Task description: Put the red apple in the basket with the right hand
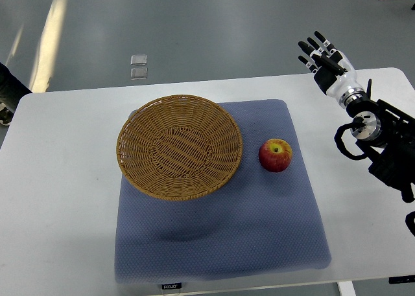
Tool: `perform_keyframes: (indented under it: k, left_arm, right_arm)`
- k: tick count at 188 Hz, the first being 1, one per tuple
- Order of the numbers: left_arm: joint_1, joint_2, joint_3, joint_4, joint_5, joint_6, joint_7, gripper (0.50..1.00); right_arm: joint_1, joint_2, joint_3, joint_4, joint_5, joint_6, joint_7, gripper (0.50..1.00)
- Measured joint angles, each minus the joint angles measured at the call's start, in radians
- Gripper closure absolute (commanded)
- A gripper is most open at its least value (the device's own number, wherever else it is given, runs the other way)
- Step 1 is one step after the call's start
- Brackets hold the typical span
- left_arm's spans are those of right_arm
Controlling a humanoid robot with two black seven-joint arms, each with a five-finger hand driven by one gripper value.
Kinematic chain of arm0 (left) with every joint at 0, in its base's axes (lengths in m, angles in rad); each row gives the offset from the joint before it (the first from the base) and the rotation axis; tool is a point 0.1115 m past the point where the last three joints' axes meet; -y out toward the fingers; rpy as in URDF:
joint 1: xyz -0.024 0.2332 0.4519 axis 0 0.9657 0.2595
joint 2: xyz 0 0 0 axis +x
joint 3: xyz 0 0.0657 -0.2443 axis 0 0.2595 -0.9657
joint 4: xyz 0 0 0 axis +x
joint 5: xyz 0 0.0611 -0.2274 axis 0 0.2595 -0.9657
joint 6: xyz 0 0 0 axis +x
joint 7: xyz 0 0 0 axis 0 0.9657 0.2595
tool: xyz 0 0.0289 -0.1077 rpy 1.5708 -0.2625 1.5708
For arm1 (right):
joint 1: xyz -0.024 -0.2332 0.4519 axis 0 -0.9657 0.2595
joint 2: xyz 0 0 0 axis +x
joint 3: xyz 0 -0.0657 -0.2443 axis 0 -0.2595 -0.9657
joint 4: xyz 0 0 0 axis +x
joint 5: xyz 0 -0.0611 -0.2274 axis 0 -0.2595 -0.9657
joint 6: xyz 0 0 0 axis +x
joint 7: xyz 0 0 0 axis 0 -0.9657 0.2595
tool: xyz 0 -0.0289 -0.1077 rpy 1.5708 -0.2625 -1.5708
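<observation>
Evidently nothing is grasped yet: the red apple (275,155) sits upright on the blue mat (220,244), just beside the wicker basket (179,147). The right hand (325,61) hovers well apart over the table near its far right corner, fingers extended and empty, presumably readying its reach.

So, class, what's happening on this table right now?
Nothing is being held yet. The robot's right hand is raised at the far right of the table, fingers spread and empty. The red apple sits on the blue mat, just right of the empty wicker basket. The left arm isn't visible.
</observation>
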Motion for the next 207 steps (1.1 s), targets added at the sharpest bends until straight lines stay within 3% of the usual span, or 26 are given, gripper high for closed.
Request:
perform_keyframes:
  k: [207]
  left_arm:
    - [0.002,0.0,-0.002,0.001,0.0,0.0,0.0,0.5]
  right_arm:
    - [0.002,-0.001,0.002,0.0,-0.003,-0.022,0.0,0.576]
